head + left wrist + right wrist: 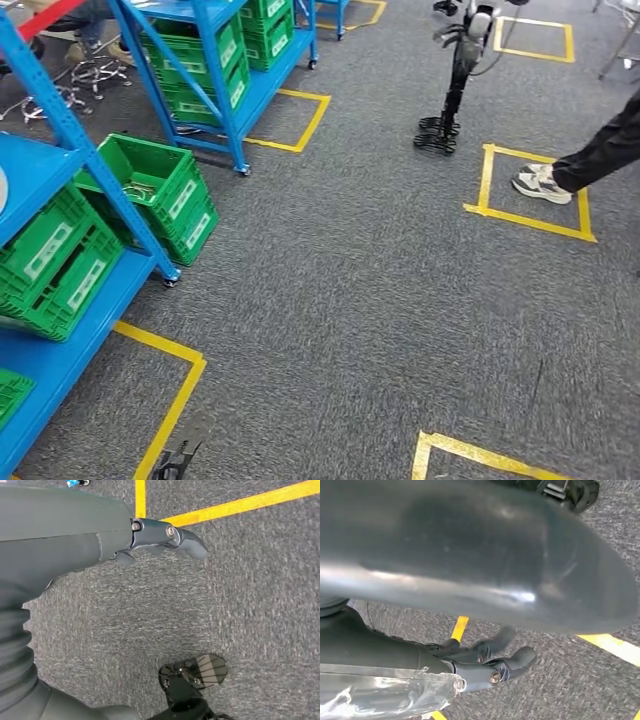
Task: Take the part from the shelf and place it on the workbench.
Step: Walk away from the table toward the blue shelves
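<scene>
The blue shelf (72, 140) stands at the left and carries green crates (53, 262). An open green crate (155, 172) near its post has something metallic inside; I cannot tell what it is. My left hand (175, 462) hangs low over the carpet near a yellow tape corner. In the left wrist view, the left hand (166, 535) has its fingers stretched out and holds nothing. The right hand (490, 657) also hangs above the carpet with its dark fingers extended and nothing between them. Clear crinkled plastic (391, 692) lies along its wrist side.
A second blue shelf (226, 60) with green crates stands further back. A dark stand with a robot arm (453, 90) rises from the carpet ahead. A person's leg and sneaker (542, 182) rest in a yellow taped square (483, 180) at the right.
</scene>
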